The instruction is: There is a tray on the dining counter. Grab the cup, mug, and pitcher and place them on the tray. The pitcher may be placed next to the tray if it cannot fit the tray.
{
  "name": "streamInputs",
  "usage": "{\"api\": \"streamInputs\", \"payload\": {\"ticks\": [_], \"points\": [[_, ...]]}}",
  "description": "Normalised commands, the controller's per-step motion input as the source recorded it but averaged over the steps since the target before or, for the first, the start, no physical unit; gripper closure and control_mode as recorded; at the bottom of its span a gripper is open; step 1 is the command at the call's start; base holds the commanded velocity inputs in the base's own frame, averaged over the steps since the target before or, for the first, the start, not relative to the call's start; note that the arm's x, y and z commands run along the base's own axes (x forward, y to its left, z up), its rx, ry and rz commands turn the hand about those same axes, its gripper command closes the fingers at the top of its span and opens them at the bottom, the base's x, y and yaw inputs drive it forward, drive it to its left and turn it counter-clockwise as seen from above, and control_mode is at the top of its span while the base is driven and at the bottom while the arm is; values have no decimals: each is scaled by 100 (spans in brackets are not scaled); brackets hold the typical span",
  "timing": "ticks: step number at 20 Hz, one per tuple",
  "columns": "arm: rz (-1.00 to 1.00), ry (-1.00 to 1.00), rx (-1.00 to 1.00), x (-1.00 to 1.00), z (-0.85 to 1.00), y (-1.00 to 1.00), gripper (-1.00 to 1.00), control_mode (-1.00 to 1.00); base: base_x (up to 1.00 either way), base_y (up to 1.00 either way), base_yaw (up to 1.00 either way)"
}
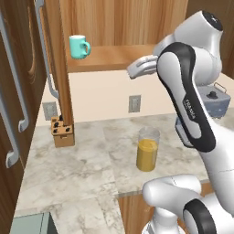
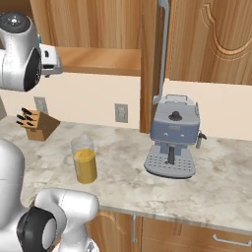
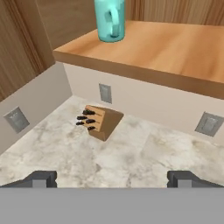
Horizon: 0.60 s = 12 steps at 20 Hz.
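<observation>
On a wooden shelf [image 1: 109,57], the teal handled mug [image 1: 79,46] waits ungrasped; end effector [image 3: 112,178] released, apparently approaching; glass pitcher of orange liquid [image 1: 147,149] untouched on marble tabletop [image 1: 68,169].

I find small light lettering on the robot arm's black forearm band [image 1: 190,109]; too blurred to read.

You face a marble-look wall counter [image 1: 68,169] below a cream backsplash [image 1: 100,93]. Above the counter: a wooden shelf [image 1: 109,57]. On the counter: a knife block [image 1: 61,130] and an espresso machine [image 2: 172,138].
</observation>
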Motion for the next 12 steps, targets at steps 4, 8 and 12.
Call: {"api": "streamInputs", "payload": {"ticks": [4,8,12], "points": [[0,0,0,70,4,14,-100,-100,0,0,0],[0,0,0,69,1,10,-100,-100,0,0,0],[0,0,0,63,0,19,-100,-100,0,0,0]]}}
